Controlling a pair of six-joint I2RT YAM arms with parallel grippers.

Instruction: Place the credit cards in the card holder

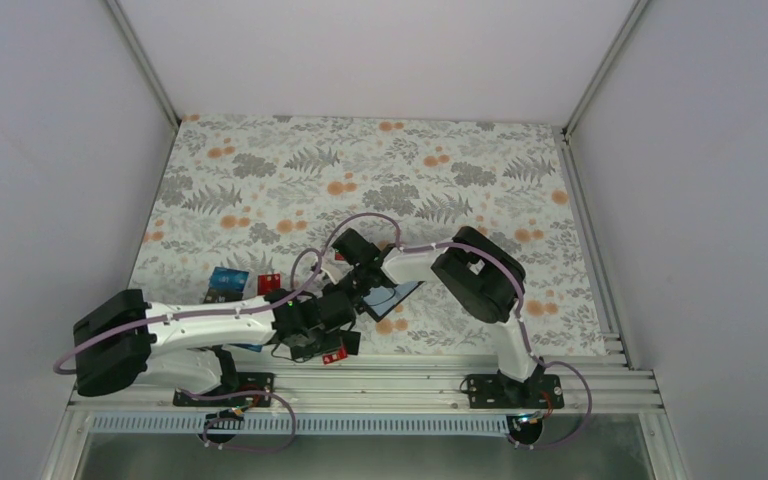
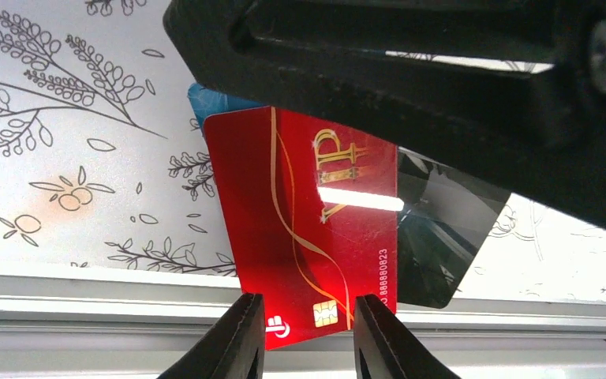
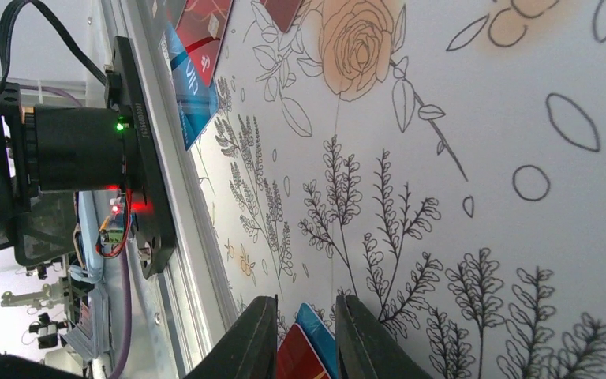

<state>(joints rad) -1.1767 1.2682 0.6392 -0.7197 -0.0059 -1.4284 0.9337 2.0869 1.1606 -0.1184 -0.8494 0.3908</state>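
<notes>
Red glossy plastic VIP credit card (image 2: 308,229) reaches over the grey metal rail (image 2: 87,288), left fingers (image 2: 235,343) narrow at its chip end, grip unclear; right fingers (image 3: 254,339) narrow too; close squarely before lifting.

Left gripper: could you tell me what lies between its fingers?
The chip end of the red card shows between the fingers of the left gripper, in the left wrist view.
</notes>
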